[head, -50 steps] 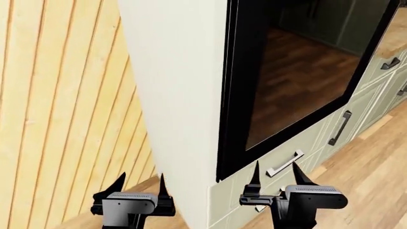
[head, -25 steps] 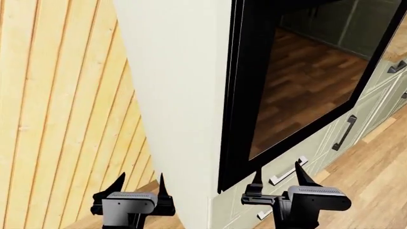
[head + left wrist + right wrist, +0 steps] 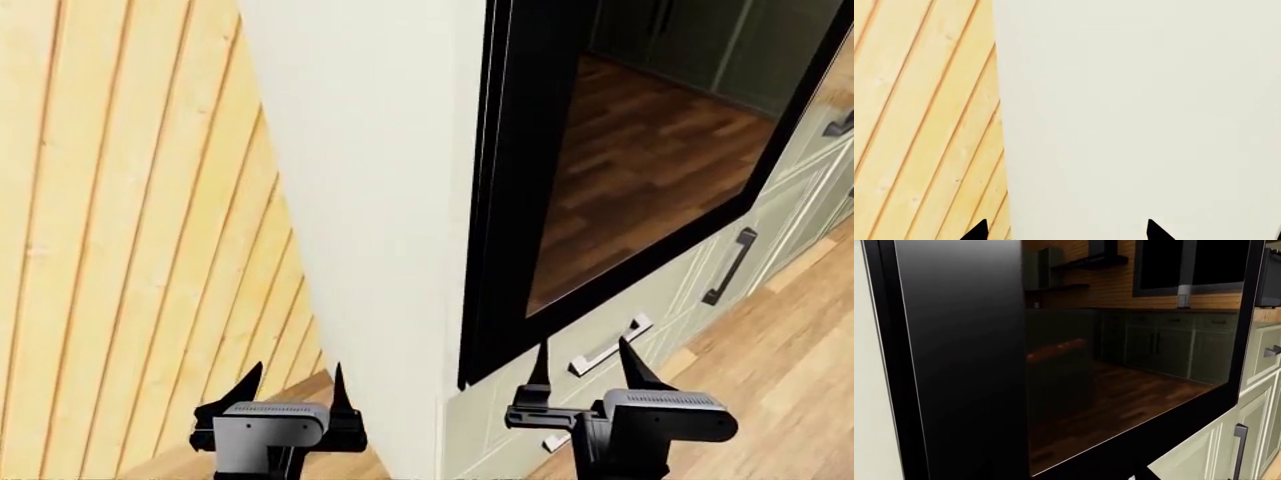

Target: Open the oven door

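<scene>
I see no words or labels in any view.

Head view: my left gripper [image 3: 291, 388] is low on the left. Its two black fingers stand apart and hold nothing. It sits in front of the white cabinet side [image 3: 374, 200], with the yellow wood wall [image 3: 120, 220] to the left. My right gripper [image 3: 582, 368] is low on the right. Its fingers are apart too, and empty. The oven door [image 3: 534, 170] is just above and close to it, shut, with shiny dark glass. A drawer handle [image 3: 609, 345] shows between the right fingers, farther away.

Left wrist view: only two black fingertips [image 3: 977, 231] show, apart, in front of the cabinet side.

Right wrist view: the oven door [image 3: 967, 360] fills the view, near and shut. I cannot see my fingers here.
</scene>
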